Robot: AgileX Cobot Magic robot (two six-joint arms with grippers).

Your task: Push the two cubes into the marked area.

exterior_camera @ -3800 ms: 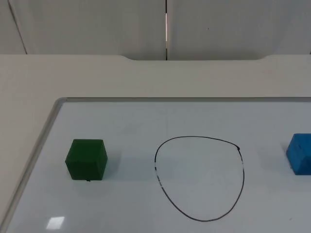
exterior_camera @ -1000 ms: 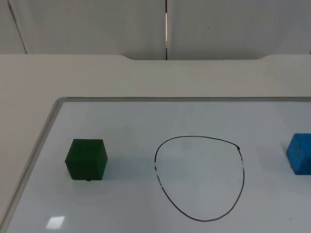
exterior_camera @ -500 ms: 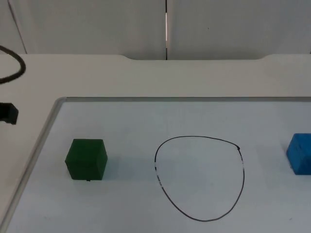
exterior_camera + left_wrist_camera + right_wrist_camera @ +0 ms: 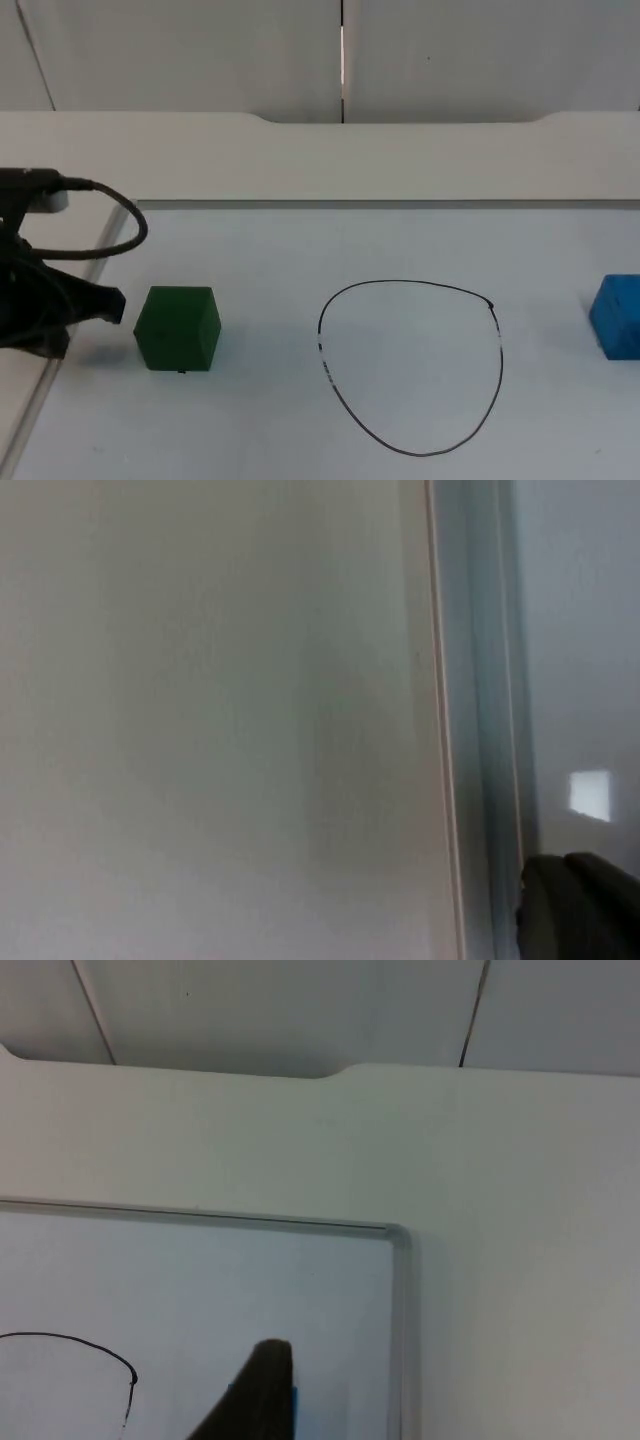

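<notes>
A green cube (image 4: 178, 328) sits on the whiteboard, left of the black hand-drawn loop (image 4: 410, 365). A blue cube (image 4: 615, 317) stands at the right edge, outside the loop. My left gripper (image 4: 108, 305) is shut and empty. It hovers low just left of the green cube, with a narrow gap between them; its fingertip (image 4: 580, 905) is just inside the board's left frame. My right gripper is open, and one black fingertip (image 4: 262, 1390) points at the board's far right corner, with a sliver of the blue cube (image 4: 293, 1401) beside it.
The whiteboard's raised grey frame (image 4: 100, 250) runs along the left and far sides, with bare white table (image 4: 320, 160) beyond it up to the grey partition wall. Its far right corner (image 4: 398, 1232) lies ahead of the right gripper.
The left arm has come in from the left and moved right, to just beside the green cube. Both cubes are where they were.
</notes>
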